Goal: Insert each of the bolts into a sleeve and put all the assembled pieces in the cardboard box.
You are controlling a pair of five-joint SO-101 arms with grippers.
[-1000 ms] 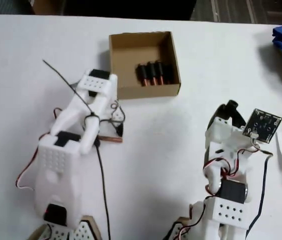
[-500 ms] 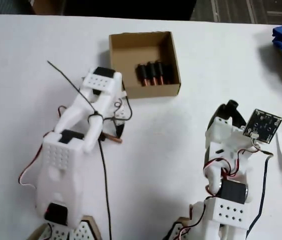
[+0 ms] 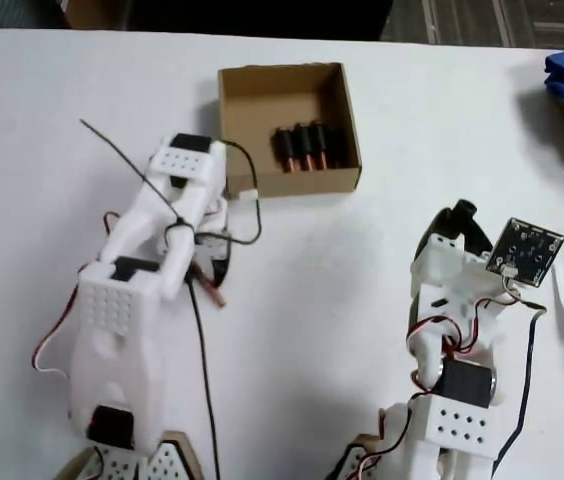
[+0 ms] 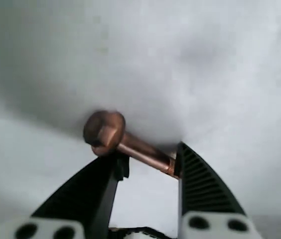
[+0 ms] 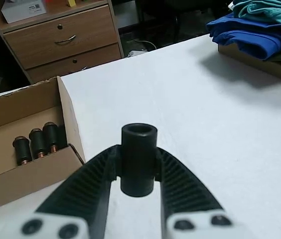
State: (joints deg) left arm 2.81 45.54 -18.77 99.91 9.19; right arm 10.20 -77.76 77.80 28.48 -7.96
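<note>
Three assembled pieces in cardboard box. Left end effector clenched on bolt, right end effector on upright sleeve. Line shank up with bore before pushing.

The white table is unevenly lit. A big grey shadow lies on it near the bolt

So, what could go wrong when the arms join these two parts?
1. The left pincer grips the bolt by its shank, slanted, so it may pivot or slip on contact.
2. The sleeve stands upright in the right pincer; a small misalignment could jam the bolt or push the sleeve out.
</note>
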